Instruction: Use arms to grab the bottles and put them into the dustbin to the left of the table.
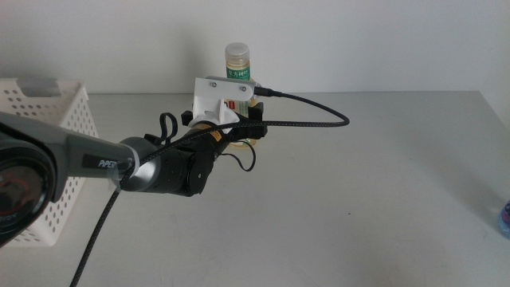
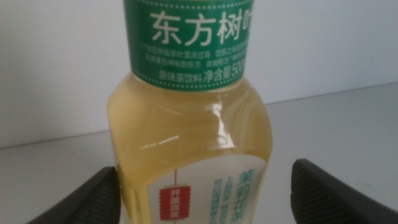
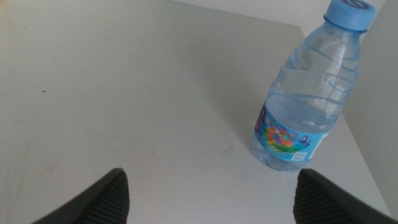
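The pale-yellow tea bottle with its green neck label stands upright at the back of the table. My left arm reaches in from the left, and its gripper is at the bottle's body, which the white housing mostly hides. In the left wrist view the tea bottle fills the space between the open jaws of the left gripper, with a gap on one side. The small clear water bottle with a blue cap stands upright, off to one side ahead of my open right gripper. The water bottle shows at the table's right edge.
The white perforated dustbin stands at the table's left edge, beside the left arm. A black cable loops from the left wrist out over the table's middle. A pale wall rises behind the table.
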Motion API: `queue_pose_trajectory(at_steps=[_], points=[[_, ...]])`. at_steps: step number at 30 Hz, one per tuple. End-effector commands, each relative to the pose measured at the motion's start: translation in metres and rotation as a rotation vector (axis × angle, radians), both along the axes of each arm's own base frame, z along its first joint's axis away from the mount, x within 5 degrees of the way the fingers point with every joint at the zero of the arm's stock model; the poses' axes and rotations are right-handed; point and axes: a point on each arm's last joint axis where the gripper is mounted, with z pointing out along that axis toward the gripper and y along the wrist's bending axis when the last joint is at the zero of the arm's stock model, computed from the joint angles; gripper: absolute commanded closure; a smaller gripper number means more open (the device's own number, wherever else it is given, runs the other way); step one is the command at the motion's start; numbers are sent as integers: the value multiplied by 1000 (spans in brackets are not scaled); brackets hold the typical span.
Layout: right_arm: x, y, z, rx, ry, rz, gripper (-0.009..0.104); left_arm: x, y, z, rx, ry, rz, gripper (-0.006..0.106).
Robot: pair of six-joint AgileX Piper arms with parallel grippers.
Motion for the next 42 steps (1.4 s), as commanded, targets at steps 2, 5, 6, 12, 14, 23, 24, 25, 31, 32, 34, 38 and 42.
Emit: queue_pose_trajectory(at_steps=[2,5,6,12,14,23,24,25,31,32,34,38,42], points=[[0,-1,7,-20,-84,-7,27,10,-3,35,-74,-141,18,7],[0,-1,7,-20,-84,-7,27,16,-5,33,-80,-149,33,7],[0,-1,7,-20,-84,-7,27,18,-6,33,-75,-154,34,7],[0,-1,7,-20,-84,-7,27,32,-11,25,-35,-180,49,7],[0,-1,7,-20,-84,-7,27,35,-12,23,-39,-197,55,7],[0,-1,7,-20,-84,-7,27,50,-16,12,-74,-230,95,16],[0,-1,7,-20,-84,-7,27,50,-17,13,-78,-242,97,18],[0,-1,7,-20,-84,-7,27,51,-16,13,-83,-254,103,20],[0,-1,7,-20,-84,-7,27,51,-16,13,-100,-272,107,48],[0,-1,7,-20,-84,-7,27,51,-16,13,-113,-268,108,57],[0,-1,7,-20,-84,-7,27,51,-17,13,-141,-258,102,73],[0,-1,7,-20,-84,-7,27,43,-21,25,-115,-259,43,102],[0,-1,7,-20,-84,-7,27,27,-18,55,-31,-254,9,102]])
